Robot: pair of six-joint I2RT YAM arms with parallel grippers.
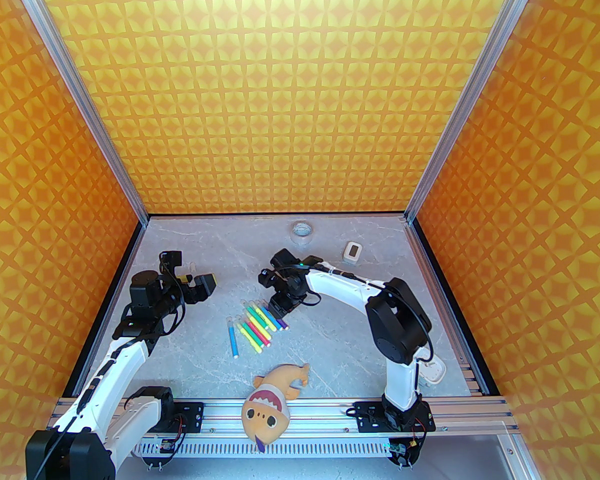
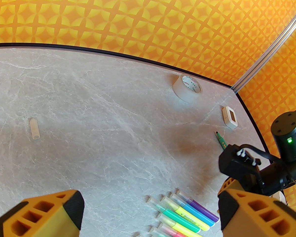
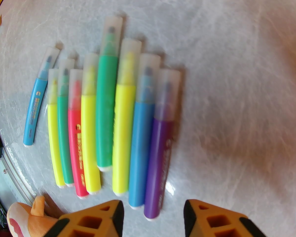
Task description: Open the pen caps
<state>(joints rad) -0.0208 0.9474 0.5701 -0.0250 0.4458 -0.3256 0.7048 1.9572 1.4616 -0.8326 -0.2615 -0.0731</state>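
Left gripper (image 2: 149, 206): jaws wide apart, nothing between them, above the desk (image 2: 101, 132). A loose cap (image 2: 34, 128) lies alone on the desk, well apart from the jaws. Right gripper (image 3: 153, 216): jaws partly open, empty, over the tail of the purple pen (image 3: 160, 157); contact unclear. Nine pens (image 3: 123, 122) lie side by side. Caps (image 3: 148, 68) sit on all nine, at the far ends. An uncapped green pen (image 2: 220, 139) lies apart.

- Walls (image 1: 300, 93): orange, repeating yellow four-pointed star pattern.
- Table (image 1: 340, 348): pale grey, white marble veining.
- Pen caps (image 3: 112, 31): translucent whitish.
- Marker barrels (image 3: 123, 132): blue, yellow, green, pink-red, purple.
- Plush toy (image 1: 270, 403): tan-orange, dark-red mouth, white teeth.
- Tape roll (image 2: 187, 88): whitish, red print inside.
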